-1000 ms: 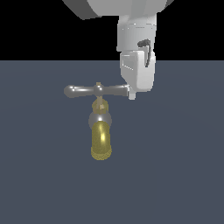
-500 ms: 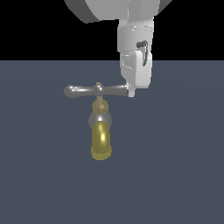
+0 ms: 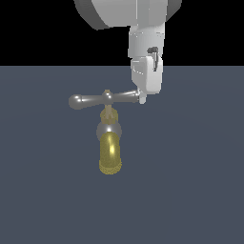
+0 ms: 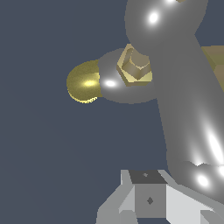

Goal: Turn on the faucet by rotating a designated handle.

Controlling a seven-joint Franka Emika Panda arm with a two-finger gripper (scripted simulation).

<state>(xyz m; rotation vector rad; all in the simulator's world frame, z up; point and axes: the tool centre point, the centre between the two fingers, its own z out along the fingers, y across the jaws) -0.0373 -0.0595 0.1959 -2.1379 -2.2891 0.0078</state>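
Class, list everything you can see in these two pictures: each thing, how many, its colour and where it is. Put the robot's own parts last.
faucet: one, brass-yellow spout with grey ball joint, middle of the exterior view, standing on the floor.
handle: one, grey crossbar with a grey hub, on top of the faucet; its end on the exterior view's right is at the gripper.
floor: one, dark blue-grey surface under everything.
gripper: one, white and grey, coming down from above onto the handle's end on the exterior view's right; open or shut cannot be told.
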